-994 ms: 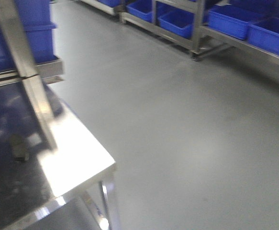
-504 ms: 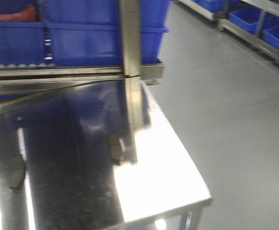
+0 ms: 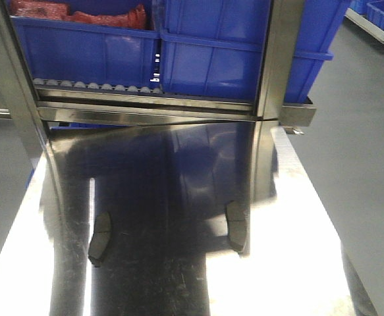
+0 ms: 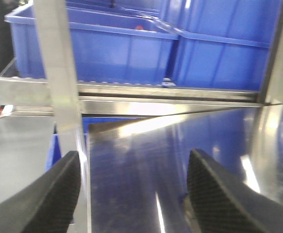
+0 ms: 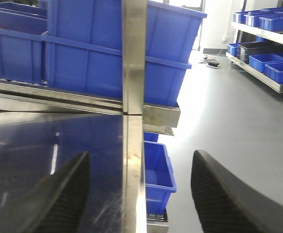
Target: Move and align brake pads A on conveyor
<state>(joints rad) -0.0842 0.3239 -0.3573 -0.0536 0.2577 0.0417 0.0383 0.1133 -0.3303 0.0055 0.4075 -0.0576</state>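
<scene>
Steel tabletop (image 3: 297, 263) ran up to blue bins (image 3: 198, 59) at 12 o'clock | two brake pads A (image 3: 99, 237) lay on it at 8 and 5 o'clock (well apart) | left tool (image 4: 131, 194) spread apart | right tool (image 5: 141, 194) likewise, empty

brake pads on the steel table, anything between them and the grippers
Nothing visible does. In the front view the brake pads lie alone on the tabletop, rack post behind them. The left gripper and right gripper, both open, are outside it, so their paths are unclear.
</scene>
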